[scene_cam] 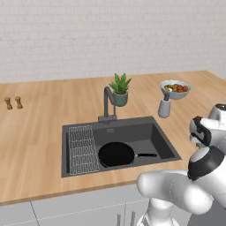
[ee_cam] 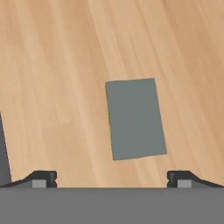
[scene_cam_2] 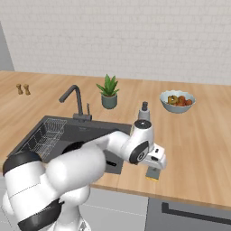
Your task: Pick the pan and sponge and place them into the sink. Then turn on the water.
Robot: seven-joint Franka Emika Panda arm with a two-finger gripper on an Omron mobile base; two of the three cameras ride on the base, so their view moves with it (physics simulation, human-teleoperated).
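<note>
Sponge (ee_cam: 135, 119) lay flat on the wooden counter (scene_cam: 35, 132), grey-green scouring face up, directly below the gripper (ee_cam: 112, 179), between the two finger tips (ee_cam: 43, 178) as seen in the hand view. In the right base view a yellow edge of it (scene_cam_2: 152, 177) peeked out under the hand, near the counter's front edge and just right of the sink (scene_cam: 165, 143). Fingers were spread wide and held nothing; sponge not gripped yet.

Pan (scene_cam: 116, 154) already sat in the sink, handle pointing right, beside the wire rack (scene_cam: 82, 149).

Risks, as judgement: sponge sat slightly rotated to the jaw line, so a straight descent could catch a corner and twist or push it rather than clamp it. It looked thin and soft; tips might hit the counter first, or squash it and let it slip. Close to the counter's front edge, so a nudge could send it off. Carrying it over could clip the sink rim or the soap bottle (scene_cam_2: 144, 113).

Materials: counter matte wood grain; sponge a plain rectangular slab, rough top over a yellow body; pan round, shallow, smooth black; basin dark grey, straight-walled; faucet (scene_cam: 108, 103) dark, arched
</note>
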